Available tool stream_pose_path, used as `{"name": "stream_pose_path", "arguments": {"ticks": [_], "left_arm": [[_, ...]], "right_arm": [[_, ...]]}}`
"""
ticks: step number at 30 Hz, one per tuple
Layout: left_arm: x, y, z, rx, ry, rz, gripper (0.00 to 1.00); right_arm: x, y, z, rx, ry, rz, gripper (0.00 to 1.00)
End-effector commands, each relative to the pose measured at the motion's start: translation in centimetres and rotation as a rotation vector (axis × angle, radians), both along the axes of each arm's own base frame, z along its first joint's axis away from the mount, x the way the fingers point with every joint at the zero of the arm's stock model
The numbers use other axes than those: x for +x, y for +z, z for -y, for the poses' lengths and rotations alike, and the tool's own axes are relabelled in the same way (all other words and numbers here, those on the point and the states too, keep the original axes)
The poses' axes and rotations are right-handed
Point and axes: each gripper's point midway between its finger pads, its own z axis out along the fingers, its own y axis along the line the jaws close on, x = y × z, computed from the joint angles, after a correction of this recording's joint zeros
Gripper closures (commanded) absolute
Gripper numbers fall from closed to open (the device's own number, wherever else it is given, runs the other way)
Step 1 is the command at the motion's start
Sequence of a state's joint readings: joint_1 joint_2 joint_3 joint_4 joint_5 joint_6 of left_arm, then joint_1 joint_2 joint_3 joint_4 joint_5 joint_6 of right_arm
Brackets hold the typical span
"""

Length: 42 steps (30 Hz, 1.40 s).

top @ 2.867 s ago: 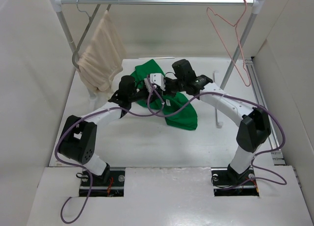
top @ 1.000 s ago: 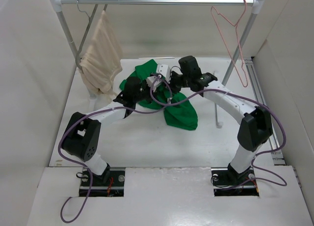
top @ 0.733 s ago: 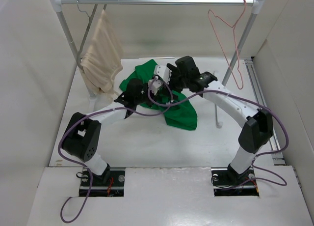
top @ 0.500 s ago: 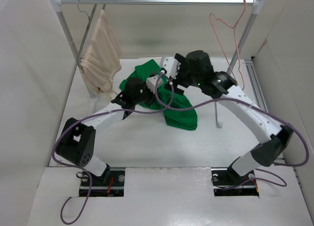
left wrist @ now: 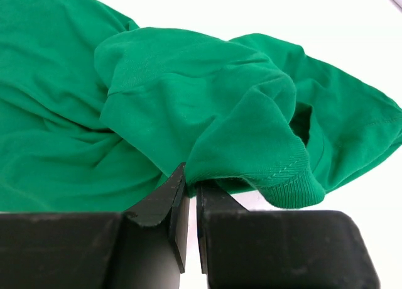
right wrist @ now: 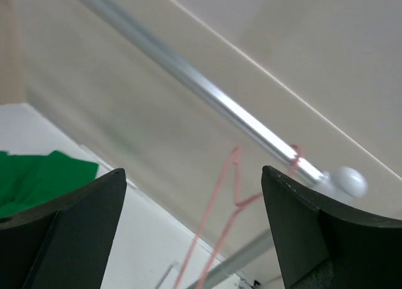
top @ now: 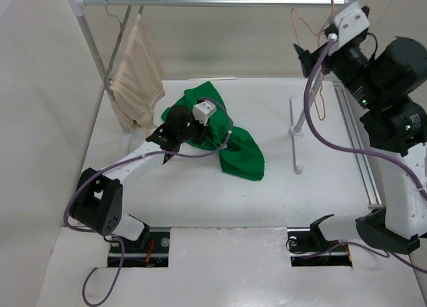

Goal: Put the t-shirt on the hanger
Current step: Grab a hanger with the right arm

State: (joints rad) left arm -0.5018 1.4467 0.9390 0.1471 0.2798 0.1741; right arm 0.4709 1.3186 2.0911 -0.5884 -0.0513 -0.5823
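1. The t-shirt (top: 230, 143) lies crumpled on the table (top: 200, 193), with one end bunched at the tips of the left gripper (top: 192, 128) and the rest trailing beyond it.
2. The left wrist view alone shows the grip. The left gripper (left wrist: 190, 176) has its jaws clenched on a fold of the t-shirt (left wrist: 188, 107), just beside a ribbed hem. From overhead the wrist hides this contact.
3. The right wrist view alone shows the right gripper (right wrist: 191, 173) with its jaws spread wide and nothing between them. Framed in that gap, the hanger (right wrist: 221, 185) hangs from the rail (right wrist: 207, 91) some way ahead.
4. The overhead view places the right gripper (top: 303, 57) raised beside the hanger (top: 301, 20), near the rail's (top: 220, 1) right end and well apart from the t-shirt.
5. The overhead view shows the cream cloth (top: 137, 73) on the grey hanger (top: 120, 23), beyond and to the left of the left gripper.
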Motion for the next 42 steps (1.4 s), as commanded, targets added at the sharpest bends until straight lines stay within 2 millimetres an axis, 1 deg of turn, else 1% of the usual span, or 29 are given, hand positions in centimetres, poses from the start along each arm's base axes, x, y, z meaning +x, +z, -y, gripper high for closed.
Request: {"name": "stream_pose_path", "arguments": {"ticks": [1, 4, 5, 6, 7, 8, 9, 11, 12, 14, 15, 16, 18, 19, 21, 22, 23, 25, 26, 29, 30, 32, 36, 37, 38, 39, 40, 41, 42], "left_arm": [[-0.8, 1.8, -0.3, -0.039, 0.001, 0.028, 1.00], [-1.1, 2.0, -0.1, -0.050, -0.016, 0.032, 1.00], [-1.3, 1.5, -0.2, -0.045, -0.016, 0.023, 1.00], [-1.3, 1.7, -0.1, -0.047, -0.028, 0.035, 1.00], [-1.3, 2.1, -0.1, -0.052, -0.028, 0.044, 1.00], [-1.6, 1.7, -0.1, -0.045, -0.040, 0.039, 1.00], [-1.6, 2.0, -0.1, -0.050, -0.040, 0.047, 1.00], [-1.7, 2.4, -0.2, -0.049, -0.044, 0.062, 1.00], [-1.9, 2.0, -0.3, -0.044, -0.044, 0.053, 1.00], [-1.8, 2.3, -0.4, -0.044, -0.036, 0.063, 1.00], [-2.0, 1.9, -0.5, -0.040, -0.036, 0.055, 1.00], [-1.9, 2.5, -0.5, -0.049, -0.036, 0.072, 1.00], [-2.0, 2.0, -0.6, -0.038, -0.040, 0.069, 1.00], [-2.1, 2.3, -0.6, -0.043, -0.040, 0.077, 1.00], [-2.1, 2.3, -0.6, -0.043, -0.040, 0.077, 1.00], [-2.3, 2.3, -0.7, -0.043, -0.040, 0.077, 1.00], [-2.3, 2.3, -0.7, -0.043, -0.040, 0.077, 1.00], [-2.3, 2.0, -0.8, -0.043, -0.040, 0.077, 1.00], [-2.3, 2.0, -0.8, -0.043, -0.040, 0.077, 1.00], [-2.3, 2.0, -0.8, -0.043, -0.040, 0.077, 1.00], [-2.4, 2.1, -0.6, -0.046, -0.048, 0.075, 1.00], [-2.4, 2.1, -0.6, -0.046, -0.048, 0.075, 1.00], [-2.4, 2.1, -0.6, -0.046, -0.048, 0.075, 1.00], [-2.4, 2.1, -0.6, -0.046, -0.048, 0.075, 1.00], [-2.4, 2.1, -0.6, -0.046, -0.048, 0.075, 1.00], [-2.4, 2.1, -0.6, -0.046, -0.048, 0.075, 1.00], [-2.5, 2.1, -0.6, -0.052, -0.045, 0.069, 1.00], [-2.5, 2.1, -0.6, -0.052, -0.044, 0.069, 1.00], [-2.5, 2.1, -0.6, -0.052, -0.044, 0.069, 1.00]], "right_arm": [[2.4, -3.3, 2.4, 0.005, -0.099, -0.172, 0.09], [4.4, -5.0, 4.1, 0.020, -0.164, -0.235, 0.12], [5.3, -5.9, 5.0, 0.028, -0.189, -0.263, 0.12], [6.2, -6.8, 5.1, 0.040, -0.192, -0.286, 0.12], [6.6, -7.0, 5.4, 0.051, -0.203, -0.292, 0.12], [7.0, -6.8, 5.7, 0.069, -0.212, -0.279, 0.13], [7.7, -7.7, 6.0, 0.087, -0.232, -0.299, 0.13], [8.6, -8.0, 7.0, 0.113, -0.267, -0.293, 0.15], [8.5, -7.8, 7.0, 0.117, -0.266, -0.280, 0.16], [8.8, -7.6, 7.4, 0.123, -0.275, -0.266, 0.16], [9.9, -8.9, 7.6, 0.114, -0.282, -0.298, 0.16], [10.1, -9.3, 8.1, 0.113, -0.295, -0.306, 0.19], [10.9, -10.5, 8.3, 0.106, -0.298, -0.333, 0.22], [11.4, -11.0, 8.7, 0.105, -0.309, -0.341, 0.24], [11.6, -12.1, 8.1, 0.095, -0.281, -0.368, 0.33], [11.8, -12.0, 7.8, 0.097, -0.266, -0.358, 0.38], [11.7, -12.4, 7.6, 0.096, -0.251, -0.362, 0.51], [11.5, -12.2, 6.8, 0.098, -0.203, -0.342, 0.64], [11.1, -12.3, 6.6, 0.096, -0.191, -0.346, 0.73], [10.3, -11.7, 6.6, 0.101, -0.179, -0.320, 0.89], [9.8, -11.3, 6.6, 0.105, -0.178, -0.304, 0.99], [9.4, -10.3, 7.1, 0.117, -0.198, -0.265, 1.00], [8.8, -8.4, 7.0, 0.128, -0.183, -0.212, 1.00], [8.6, -7.3, 7.0, 0.135, -0.181, -0.184, 1.00], [8.4, -7.3, 6.5, 0.133, -0.167, -0.184, 1.00], [8.3, -6.4, 6.6, 0.130, -0.182, -0.155, 1.00], [8.2, -6.2, 6.1, 0.125, -0.175, -0.141, 1.00], [7.8, -5.1, 5.9, 0.110, -0.167, -0.110, 1.00], [8.2, -5.2, 5.7, 0.098, -0.171, -0.108, 1.00]]}}
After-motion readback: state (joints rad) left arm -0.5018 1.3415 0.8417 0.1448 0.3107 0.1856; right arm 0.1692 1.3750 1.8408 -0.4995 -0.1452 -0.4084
